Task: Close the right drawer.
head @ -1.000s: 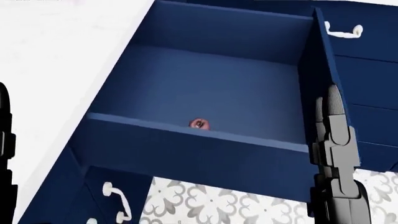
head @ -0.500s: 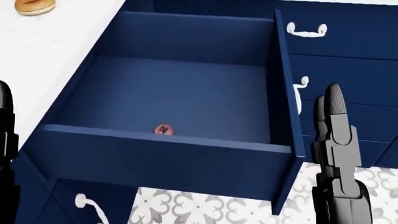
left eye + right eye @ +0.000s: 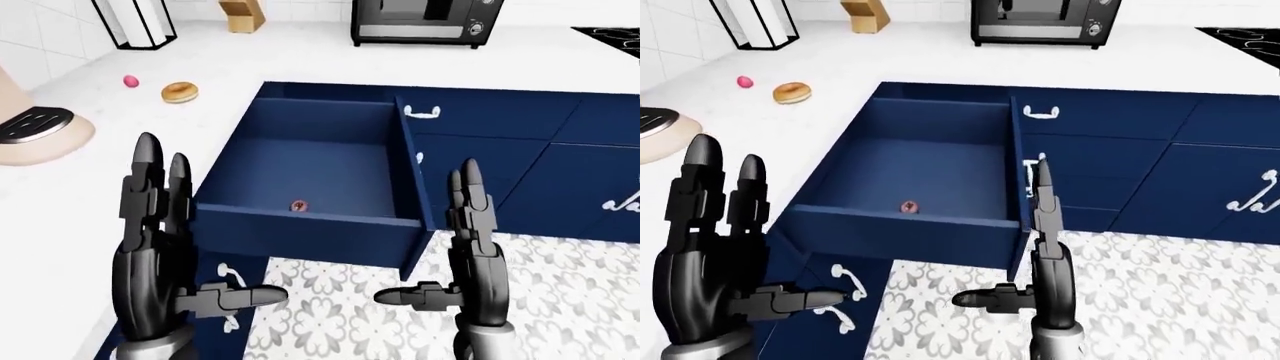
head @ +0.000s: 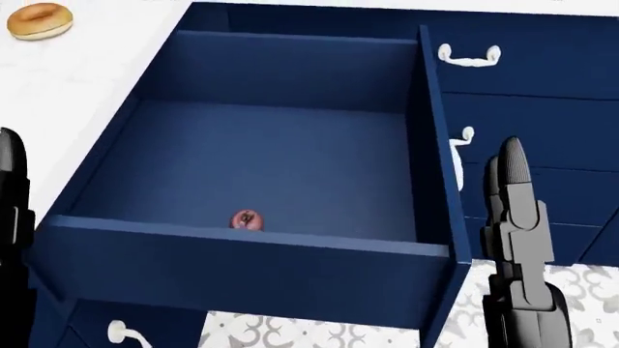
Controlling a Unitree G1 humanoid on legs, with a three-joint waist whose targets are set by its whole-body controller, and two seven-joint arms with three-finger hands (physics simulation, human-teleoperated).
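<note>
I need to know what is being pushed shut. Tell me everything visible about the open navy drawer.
The open navy drawer is a deep box of matt painted panels, pulled far out from the dark blue cabinets beneath the white counter. It sits level. Inside lies only a small pinkish round object by the near side panel. Its handle is partly hidden. Both black hands, left hand and right hand, are open and apart from it.

We are looking steeply down, close, into the open drawer [image 4: 261,159] in the head view; both eye views are sitting farther off, sharing it.
</note>
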